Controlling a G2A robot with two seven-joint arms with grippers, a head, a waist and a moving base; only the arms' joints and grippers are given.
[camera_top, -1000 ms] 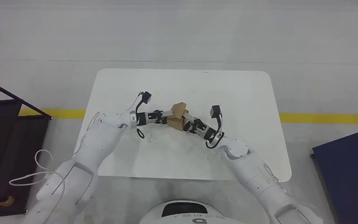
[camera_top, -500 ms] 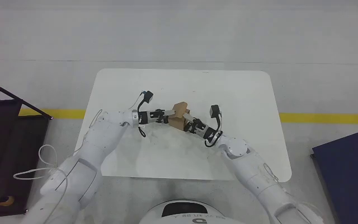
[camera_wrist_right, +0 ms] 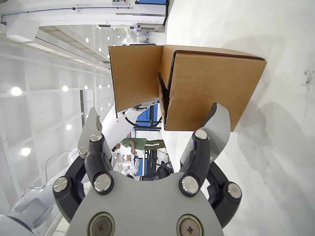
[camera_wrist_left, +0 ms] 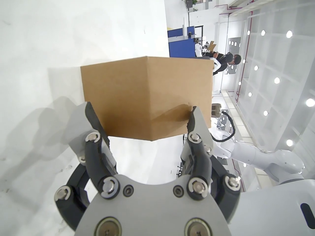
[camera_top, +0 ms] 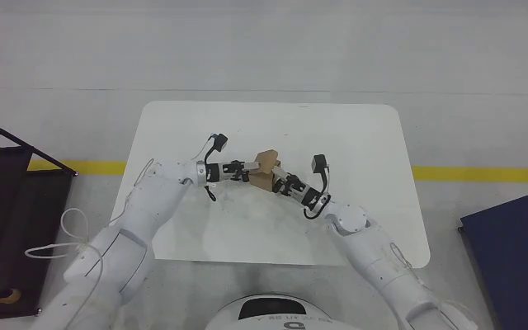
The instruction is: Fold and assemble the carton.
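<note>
1. Carton (camera_top: 266, 167), brown and partly folded, stands on the white bench (camera_top: 355, 140) near its middle, between the robot's two arms, which meet it from opposite sides.
2. Seen from the left wrist, the carton (camera_wrist_left: 147, 96) turns one level fold edge toward the camera, with a plain face on either side of it.
3. The left pincer (camera_wrist_left: 140, 106) is spread wide across that fold: one fingertip (camera_wrist_left: 195, 121) touches the face on one side, while the other fingertip (camera_wrist_left: 92, 116) overlaps the carton's edge on the other. It is released, not clamped on the board.
4. Seen from the right wrist, the carton (camera_wrist_right: 209, 82) shows a side seam gaping at a ragged slit, and one flap (camera_wrist_right: 133, 79) juts out flat beyond the body.
5. The right pincer (camera_wrist_right: 154, 108) is also released, with its jaws far apart. One fingertip (camera_wrist_right: 219, 119) lies against the carton's near face close to the bench, and the other fingertip (camera_wrist_right: 92, 124) hangs in open air, just beside the flap.
6. From above, the left pincer (camera_top: 244, 171) and the right pincer (camera_top: 278, 179) both sit just beside the carton.
7. A yellow line (camera_top: 470, 173) crosses the grey floor beside the bench.
</note>
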